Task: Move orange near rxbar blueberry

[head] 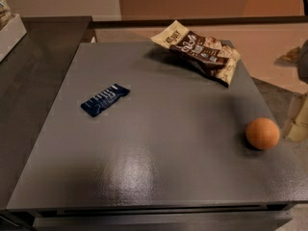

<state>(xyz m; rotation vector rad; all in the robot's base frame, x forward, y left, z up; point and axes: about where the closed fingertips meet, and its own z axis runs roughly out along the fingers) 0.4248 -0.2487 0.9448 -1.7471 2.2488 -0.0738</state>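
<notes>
1. End effector [297, 123]: only a pale part shows at the right edge of the view, just right of the orange and beyond the worktop's side. Whether it is open or closed cannot be told.
2. Orange [263, 133]: rests on the worktop [159, 148] near its right edge, seemingly not touched by the end effector.
3. Rxbar blueberry [105, 99]: lies flat on the worktop's left half, well apart from the orange.
4. Snack bag [199, 50]: lies at the far edge and plays no part in the task.
5. Step in hand (judged): the approach to the orange, with the grasp not yet made.
6. Next move (judged): centre the end effector on the orange and close around it. Carry it left and set it just beside the bar, releasing gently, since a round fruit may roll.
</notes>
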